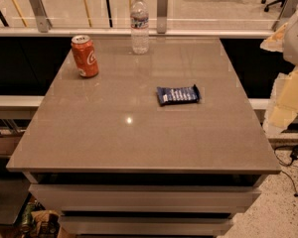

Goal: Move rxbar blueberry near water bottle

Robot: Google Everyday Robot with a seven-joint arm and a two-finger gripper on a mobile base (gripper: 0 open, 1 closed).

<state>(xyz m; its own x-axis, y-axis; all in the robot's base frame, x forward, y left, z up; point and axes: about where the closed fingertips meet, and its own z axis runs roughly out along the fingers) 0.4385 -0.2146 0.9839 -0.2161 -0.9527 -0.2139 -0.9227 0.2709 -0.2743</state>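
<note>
The rxbar blueberry (178, 94), a flat dark blue wrapper with white lettering, lies on the grey table (139, 138) right of centre. The water bottle (139, 25), clear with a white cap and pale label, stands upright at the table's far edge near the middle. The bar is well in front of the bottle and to its right. My gripper (289, 63) shows only as pale white and cream parts at the right edge of the view, off the table's right side, away from the bar and above table height.
An orange-red soda can (85, 56) stands upright at the far left of the table. A glass railing with metal posts (162, 6) runs behind the table. Drawers sit under the tabletop. Cables lie on the floor at the lower right (293, 157).
</note>
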